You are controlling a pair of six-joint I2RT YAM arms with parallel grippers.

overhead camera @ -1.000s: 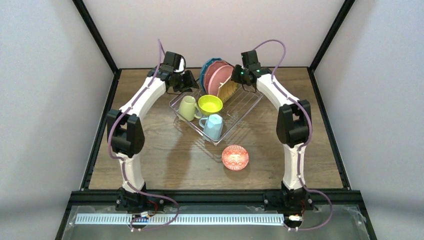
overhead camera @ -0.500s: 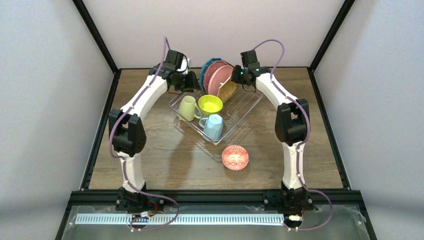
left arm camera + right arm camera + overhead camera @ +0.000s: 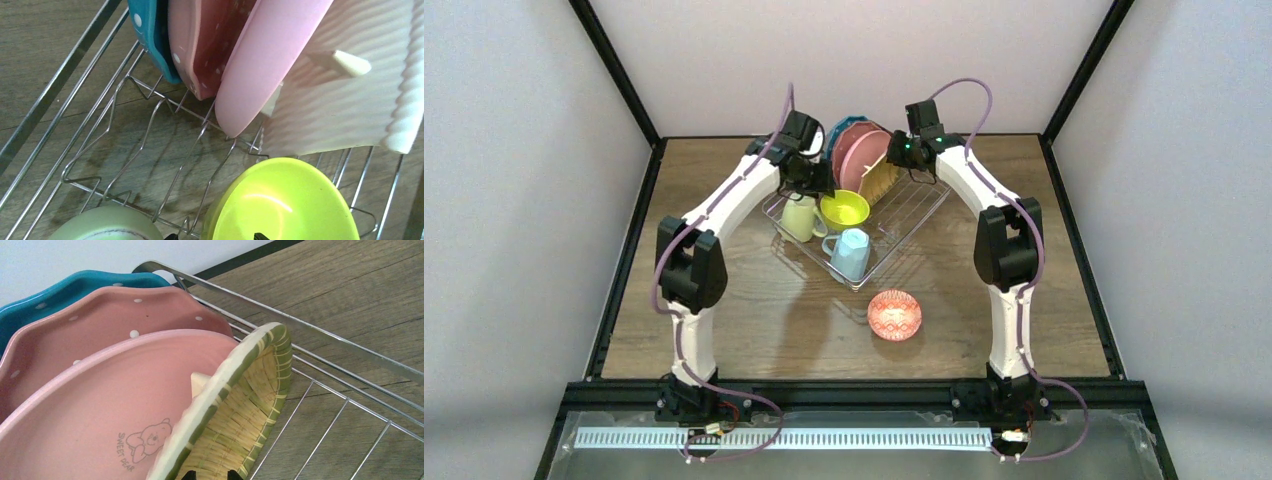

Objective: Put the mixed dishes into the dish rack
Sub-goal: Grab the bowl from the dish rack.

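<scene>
Standing on edge in a row at the far end of the dish rack (image 3: 914,212) are four plates: a blue dotted plate (image 3: 150,35) outermost, then a pink dotted plate (image 3: 200,45), a plain pink plate (image 3: 265,60) and a woven plate (image 3: 240,410). The woven plate leans against the plain pink plate.

The right gripper (image 3: 898,155) is at the upper rim of the woven plate. In the right wrist view its two fingertips sit both on the same side of that rim, with the jaws partly closed but not on it.

The left gripper (image 3: 814,178) hangs over the left part of the dish rack, above the lime bowl (image 3: 285,200) and the pale green mug (image 3: 799,215). Its jaws stand wide apart and hold nothing. Only the ends of its fingertips show, at the bottom edge of the left wrist view.

The lime bowl lies in the dish rack just beside the pale green mug. A light blue mug (image 3: 851,252) stands at the near corner of the dish rack. A red-patterned bowl (image 3: 894,315) sits on the table (image 3: 754,300), outside the dish rack, near its front corner but not touching it.
</scene>
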